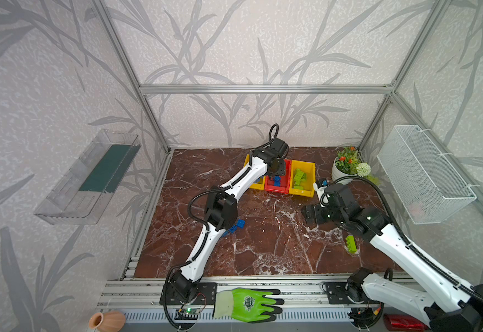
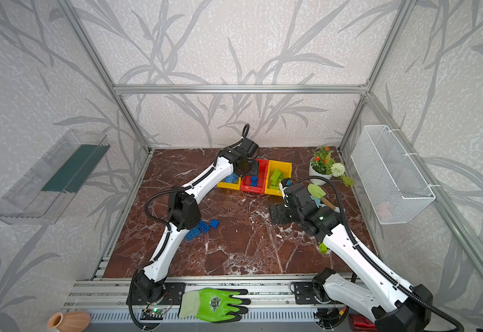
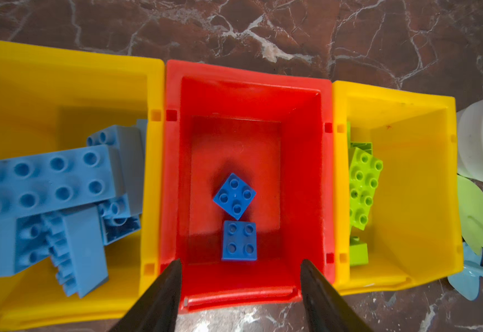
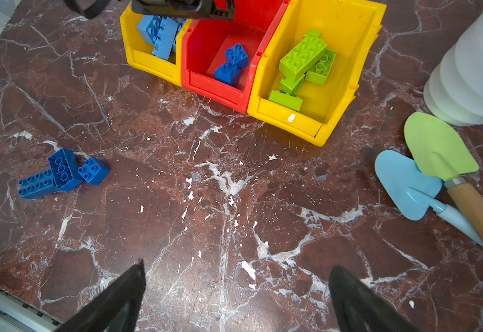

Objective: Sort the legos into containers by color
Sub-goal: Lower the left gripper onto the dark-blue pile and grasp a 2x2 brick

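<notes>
Left end effector (image 3: 241, 263): released, fingers (image 3: 159, 293) spread, nothing between them. It hangs above the red container (image 3: 300, 172), the middle one of three joined in a row at the far side of the counter (image 4: 234, 201).

Inside the red one are two dark blue square legos (image 3: 239, 241), touching. The farther one is turned corner-on to the other. In the right wrist view it looks propped on top, can't confirm.

Left yellow container (image 3: 62, 74): jumbled pile of light blue legos (image 3: 47, 184), some on their sides.

Right yellow container (image 3: 421, 172): lime green legos (image 3: 364, 186), stacked toward the wall next to red.

Right end effector (image 4: 237, 267): released, jaws wide, empty. It hovers over bare counter on the near side of the containers, right of centre.

Loose on the counter:
- Three dark blue legos (image 4: 62, 172) in a touching cluster at left, just beside the left arm's elbow in both top views.
- One lime green lego (image 1: 351, 244) at near right, just beside the right arm. That arm partly hides it in a top view.

Non-task items:
- Green trowel (image 4: 439, 146) overlapping a blue trowel (image 4: 407, 184), right of the containers, beside the white flower pot (image 4: 479, 72).
- Green glove (image 1: 249, 304) on the rail at the near edge.
</notes>
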`<state>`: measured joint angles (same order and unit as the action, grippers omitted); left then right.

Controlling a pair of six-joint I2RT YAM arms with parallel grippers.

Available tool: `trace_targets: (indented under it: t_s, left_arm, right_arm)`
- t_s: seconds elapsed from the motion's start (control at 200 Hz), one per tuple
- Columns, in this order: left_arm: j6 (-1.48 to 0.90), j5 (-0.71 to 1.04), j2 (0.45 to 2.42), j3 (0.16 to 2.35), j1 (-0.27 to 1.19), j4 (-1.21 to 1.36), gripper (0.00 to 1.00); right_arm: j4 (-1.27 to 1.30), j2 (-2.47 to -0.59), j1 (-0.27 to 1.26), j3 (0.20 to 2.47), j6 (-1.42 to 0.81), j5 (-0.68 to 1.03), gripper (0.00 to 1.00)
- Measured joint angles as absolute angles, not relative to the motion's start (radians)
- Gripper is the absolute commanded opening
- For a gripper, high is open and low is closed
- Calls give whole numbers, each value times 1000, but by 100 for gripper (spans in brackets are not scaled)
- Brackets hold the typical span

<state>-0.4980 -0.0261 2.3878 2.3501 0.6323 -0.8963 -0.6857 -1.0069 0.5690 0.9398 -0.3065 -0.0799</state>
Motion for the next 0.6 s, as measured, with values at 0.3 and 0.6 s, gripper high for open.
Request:
trace_targets:
  t_s: [0.3, 0.6]
  left_arm:
    - [-514, -115, 1866, 1607, 632, -712, 65]
    - [-586, -148, 1657, 1076, 632, -618, 62]
  right_arm:
    - [-677, -1021, 575, 940, -310, -19, 99]
    - [-649, -1078, 683, 940, -334, -21, 99]
